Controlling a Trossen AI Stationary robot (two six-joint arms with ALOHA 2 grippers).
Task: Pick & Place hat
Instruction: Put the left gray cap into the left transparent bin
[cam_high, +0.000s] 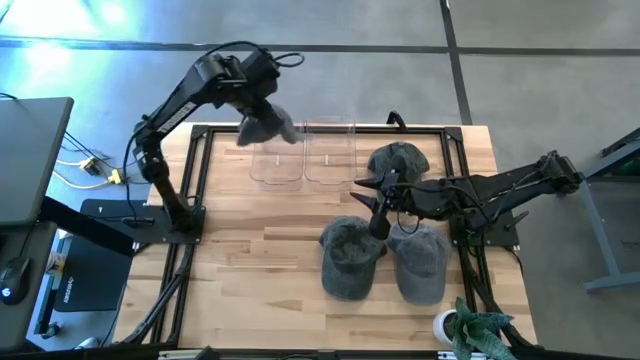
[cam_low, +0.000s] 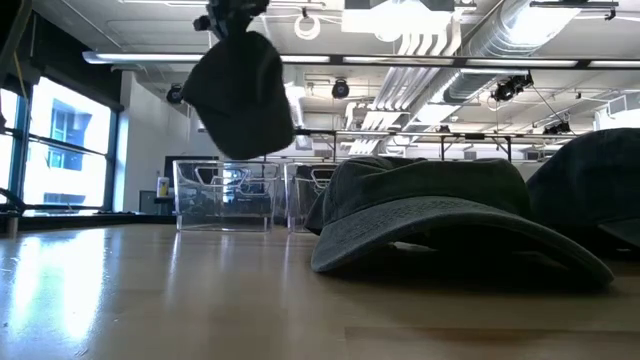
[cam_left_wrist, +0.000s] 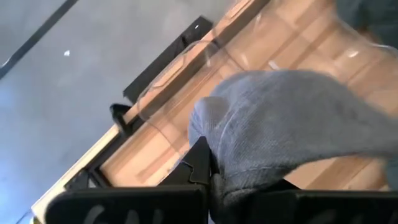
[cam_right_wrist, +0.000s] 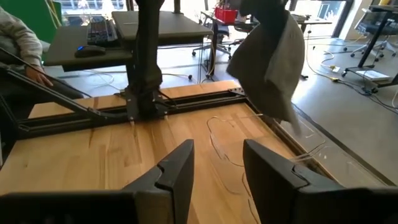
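A grey hat (cam_high: 268, 126) hangs in the air with my left gripper (cam_high: 256, 104) shut on it, over the far left of the table just beyond the left of two clear bins (cam_high: 278, 160). In the low view the hat (cam_low: 240, 95) dangles well above the bins (cam_low: 222, 195). Three more grey hats lie on the table: one at the far right (cam_high: 398, 160), two near the front (cam_high: 350, 256) (cam_high: 420, 262). My right gripper (cam_high: 378, 205) stands open among them, above the table, with nothing between its fingers (cam_right_wrist: 180, 165). My left gripper pinches a bunched part of the hat's cloth (cam_left_wrist: 227, 177) between its two fingers, coming from above and slanting down. Which part of the hat this is, the gripper hides. The hat hangs slack below the fingers, clear of the table and the bins.
A second clear bin (cam_high: 330, 155) stands right of the first. A black frame (cam_high: 200, 180) runs around the table top. A plant (cam_high: 478, 330) stands at the near right corner. Bare wood lies at the near left (cam_high: 250, 280). A person's sleeve (cam_right_wrist: 18, 34) shows beyond the table.
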